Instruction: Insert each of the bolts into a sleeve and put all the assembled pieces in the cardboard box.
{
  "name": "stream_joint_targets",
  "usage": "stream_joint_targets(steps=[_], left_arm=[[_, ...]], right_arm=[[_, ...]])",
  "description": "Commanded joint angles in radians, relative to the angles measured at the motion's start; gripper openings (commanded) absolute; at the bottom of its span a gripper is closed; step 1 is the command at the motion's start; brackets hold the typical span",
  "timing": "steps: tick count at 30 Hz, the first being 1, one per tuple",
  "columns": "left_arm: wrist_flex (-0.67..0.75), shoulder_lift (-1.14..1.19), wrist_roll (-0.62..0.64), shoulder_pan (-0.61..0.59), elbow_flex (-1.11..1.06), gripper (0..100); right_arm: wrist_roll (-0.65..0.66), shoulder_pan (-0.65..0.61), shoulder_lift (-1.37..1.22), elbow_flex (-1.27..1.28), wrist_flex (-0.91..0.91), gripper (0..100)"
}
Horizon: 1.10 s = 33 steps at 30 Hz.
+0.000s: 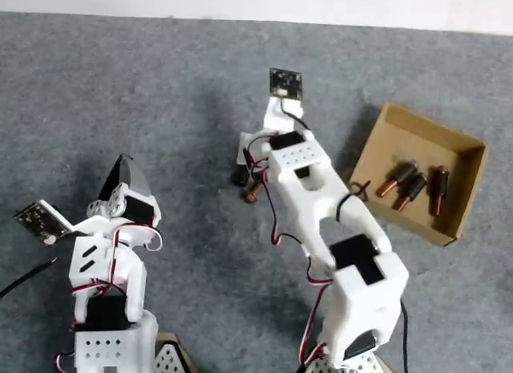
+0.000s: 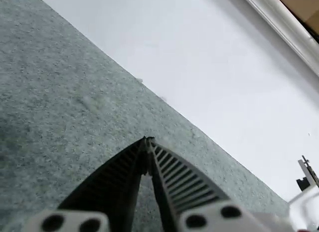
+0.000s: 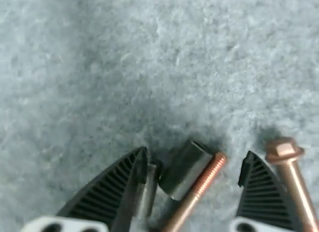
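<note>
Got the right gripper (image 3: 197,152) spread wide, straddling a short dark metal sleeve (image 3: 182,169) and a threaded copper bolt (image 3: 197,192) lying touching on the grey carpet (image 3: 149,67), probably lining up a grab. Got the left gripper (image 2: 148,142) pinched shut on nothing, parked aside. Three finished pieces (image 1: 398,179) in the brown cardboard box (image 1: 433,132).

We see the left arm (image 1: 108,269) and right arm (image 1: 321,204) built of white shells with black servo blocks, red and black cables (image 1: 276,227) looping along them. Each wrist carries a bare camera board (image 1: 284,83). The left gripper (image 2: 147,141) and right gripper (image 3: 196,157) have black ribbed fingers (image 2: 174,172) on white bases with dark screw holes (image 2: 52,223).
</note>
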<state>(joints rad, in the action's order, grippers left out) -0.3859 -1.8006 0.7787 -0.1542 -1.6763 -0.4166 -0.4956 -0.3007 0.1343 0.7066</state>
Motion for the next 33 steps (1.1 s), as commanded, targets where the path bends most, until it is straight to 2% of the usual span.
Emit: stream_joint_targets(steps=[1, 12, 14, 19, 21, 33], left_arm=[[0.006, -0.019, 0.008, -0.005, -0.012, 1], [0.041, -0.016, 0.008, -0.005, -0.019, 1], [0.041, -0.016, 0.008, -0.005, -0.019, 1], [0.041, -0.016, 0.008, -0.005, -0.019, 1], [0.041, -0.016, 0.008, -0.005, -0.019, 1], [0.041, -0.016, 0.008, -0.005, -0.019, 1]], right_arm=[[-0.041, -0.013, -0.012, -0.079, -0.019, 26.7], [-0.058, -0.039, -0.189, -0.203, -0.019, 26.2], [-0.058, -0.041, -0.2, -0.205, -0.018, 22.4], [-0.052, -0.039, -0.202, -0.199, -0.018, 3.7], [-0.052, -0.039, -0.203, -0.199, -0.018, 0.2], [-0.049, -0.031, -0.199, -0.199, -0.016, 0.5]])
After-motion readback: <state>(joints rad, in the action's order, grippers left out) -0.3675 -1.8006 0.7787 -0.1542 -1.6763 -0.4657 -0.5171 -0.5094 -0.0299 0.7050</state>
